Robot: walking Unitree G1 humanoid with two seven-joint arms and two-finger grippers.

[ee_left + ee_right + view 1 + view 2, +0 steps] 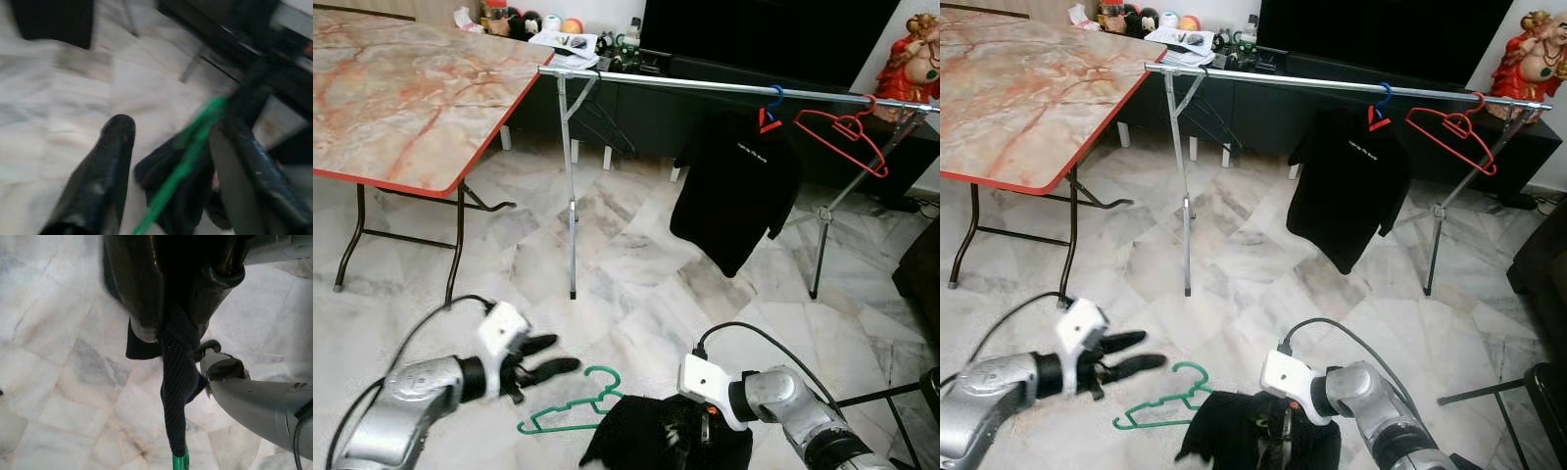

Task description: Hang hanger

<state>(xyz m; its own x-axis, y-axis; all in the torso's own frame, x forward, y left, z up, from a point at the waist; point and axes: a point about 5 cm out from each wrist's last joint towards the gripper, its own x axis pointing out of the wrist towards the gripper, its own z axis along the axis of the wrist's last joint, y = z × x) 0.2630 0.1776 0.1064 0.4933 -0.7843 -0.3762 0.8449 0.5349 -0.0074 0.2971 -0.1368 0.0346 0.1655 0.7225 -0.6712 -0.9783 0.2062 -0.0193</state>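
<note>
Robot holds a black garment on a green hanger above the floor.
Right gripper pinches the black garment; left gripper hovers spread beside the hanger, holding nothing.

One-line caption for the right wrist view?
Right end effector pinching dark garment on a green hanger above marble floor.

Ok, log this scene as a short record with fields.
rail: metal clothes rail on two stands, across the room
on rail: black shirt on a hanger, empty red hanger beside it
right gripper: shut on black garment, low near the floor
green hanger: sticking out of that garment, toward the left gripper
left gripper: open, beside the green hanger's hook
table: marble-top table at left
</note>
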